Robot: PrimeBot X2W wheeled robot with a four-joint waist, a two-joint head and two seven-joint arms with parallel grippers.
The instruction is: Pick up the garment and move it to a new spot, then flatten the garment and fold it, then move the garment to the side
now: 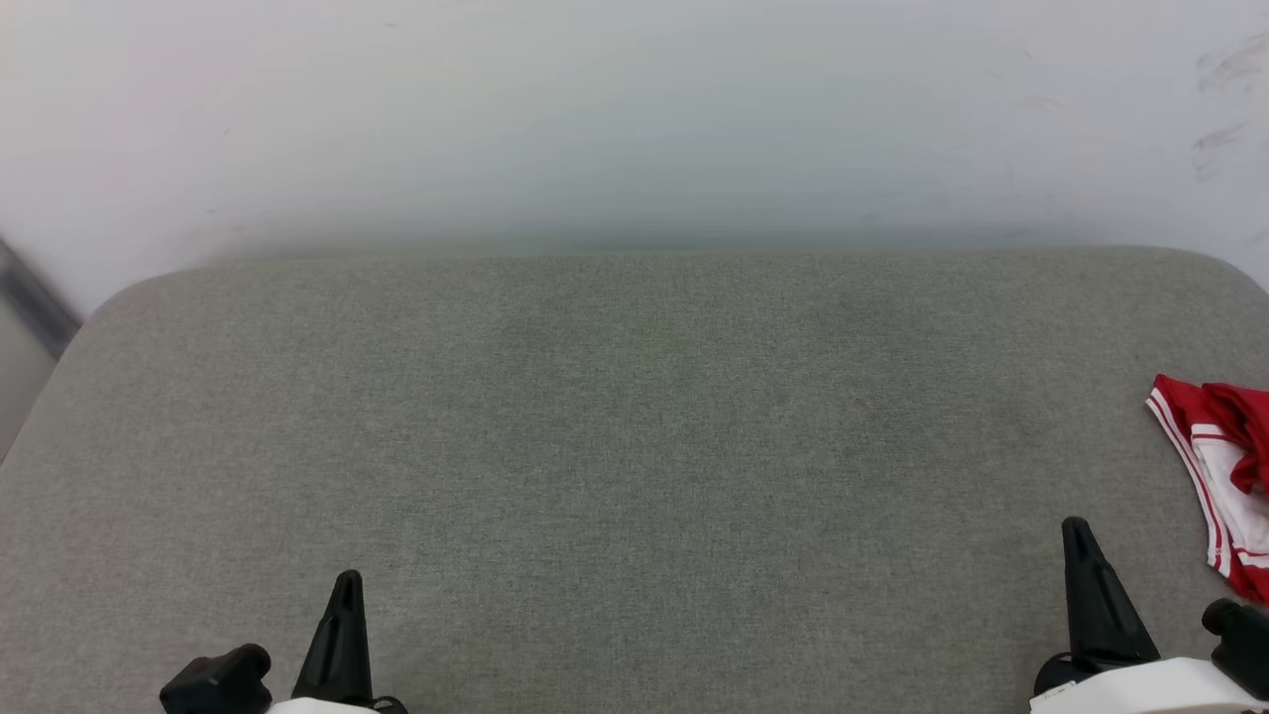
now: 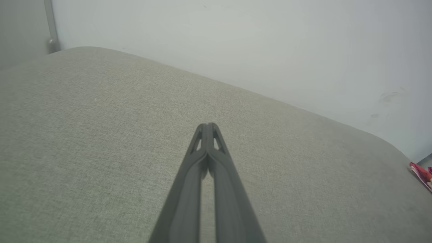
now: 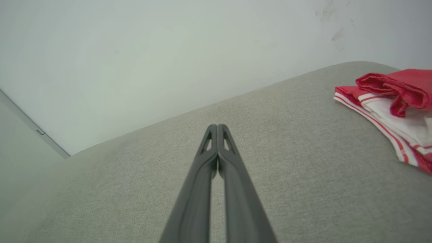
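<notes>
The garment point(image 1: 1221, 466) lies bunched at the far right edge of the grey fabric surface point(image 1: 634, 446), red with white panels and striped trim. The right wrist view has it at the upper right point(image 3: 395, 104), and the left wrist view catches a sliver of it point(image 2: 422, 173). My right gripper point(image 1: 1076, 526) stands near the front right, shut and empty, a little left of the garment; its tips meet in its own wrist view point(image 3: 217, 126). My left gripper point(image 1: 347, 578) is at the front left, shut on nothing, its tips together point(image 2: 208, 125), far from the garment.
A pale wall point(image 1: 634, 119) rises right behind the surface's far edge. The surface has rounded back corners, and a narrow gap with a dark strip point(image 1: 35, 297) shows past its left corner. Bare grey fabric stretches between the two grippers.
</notes>
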